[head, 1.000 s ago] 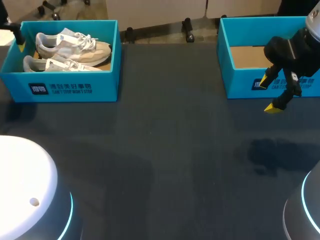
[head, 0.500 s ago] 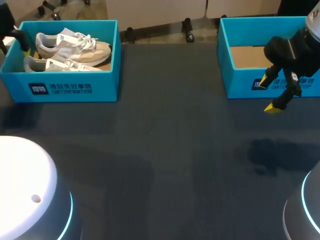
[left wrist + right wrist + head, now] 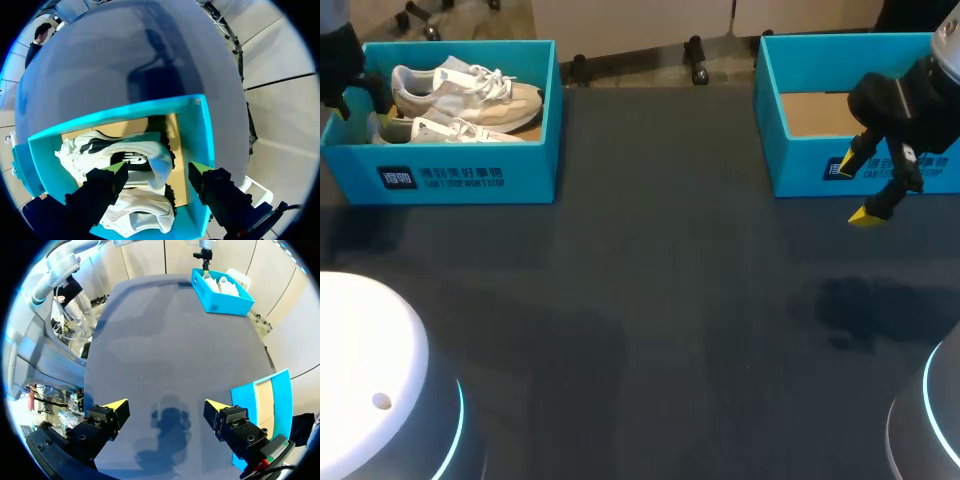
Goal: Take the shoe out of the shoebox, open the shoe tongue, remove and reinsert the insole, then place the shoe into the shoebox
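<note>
Left tool point(image 3: 159, 172) open, hanging over shoes point(image 3: 470, 95) in shoebox point(image 3: 470, 175), far left table point(image 3: 650, 300) corner. Right tool point(image 3: 166, 407) open, near second box point(image 3: 800, 165), far right corner.

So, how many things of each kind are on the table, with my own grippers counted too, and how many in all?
Shoeboxes: 2, the left shoebox and the right shoebox.
Shoes: 2, the far shoe and the near shoe, both in the left shoebox.
Grippers: 2, the left gripper and the right gripper.
Total: 6.
</note>
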Controlling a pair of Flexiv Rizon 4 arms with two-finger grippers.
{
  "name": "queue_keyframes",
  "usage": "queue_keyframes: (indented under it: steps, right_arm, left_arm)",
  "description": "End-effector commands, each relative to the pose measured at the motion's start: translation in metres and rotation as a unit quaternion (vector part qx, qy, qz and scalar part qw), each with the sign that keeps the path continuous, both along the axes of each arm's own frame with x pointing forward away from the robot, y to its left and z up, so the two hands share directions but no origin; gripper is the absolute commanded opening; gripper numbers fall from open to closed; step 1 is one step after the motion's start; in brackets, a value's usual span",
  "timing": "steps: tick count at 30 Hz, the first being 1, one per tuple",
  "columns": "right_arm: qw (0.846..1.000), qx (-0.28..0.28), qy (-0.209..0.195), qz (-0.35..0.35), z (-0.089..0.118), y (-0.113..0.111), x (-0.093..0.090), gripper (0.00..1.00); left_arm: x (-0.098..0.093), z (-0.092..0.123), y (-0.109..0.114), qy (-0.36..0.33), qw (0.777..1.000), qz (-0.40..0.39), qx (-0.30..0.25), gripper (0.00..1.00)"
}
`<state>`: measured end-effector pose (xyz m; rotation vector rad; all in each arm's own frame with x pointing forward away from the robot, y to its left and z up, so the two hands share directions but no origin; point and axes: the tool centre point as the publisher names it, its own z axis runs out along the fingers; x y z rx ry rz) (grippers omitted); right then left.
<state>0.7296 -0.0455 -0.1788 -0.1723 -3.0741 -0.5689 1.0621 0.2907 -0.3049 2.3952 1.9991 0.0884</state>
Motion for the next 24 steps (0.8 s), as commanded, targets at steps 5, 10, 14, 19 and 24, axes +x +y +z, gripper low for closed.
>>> queue_keyframes:
  steps: [5, 10, 14, 19, 24]
  right_arm:
    - [1.000, -0.002, 0.001, 0.000, 0.000, 0.001, 0.001, 1.00]
    - [1.000, -0.002, 0.001, 0.000, 0.000, 0.001, 0.001, 1.00]
    - [1.000, -0.002, 0.001, 0.000, 0.000, 0.001, 0.001, 1.00]
    - [1.000, -0.002, 0.001, 0.000, 0.000, 0.001, 0.001, 1.00]
    - [1.000, -0.002, 0.001, 0.000, 0.000, 0.001, 0.001, 1.00]
  left_arm:
    - [0.013, -0.018, 0.000, -0.001, 1.000, 0.005, -0.008, 0.60]
    - [0.017, -0.025, 0.002, 0.001, 1.000, 0.012, -0.008, 0.60]
    - [0.020, -0.030, 0.005, 0.001, 1.000, 0.015, -0.004, 0.62]
    - [0.023, -0.038, 0.006, 0.001, 1.000, 0.016, -0.003, 0.67]
    - [0.023, -0.046, 0.006, -0.001, 1.000, 0.015, -0.005, 0.68]
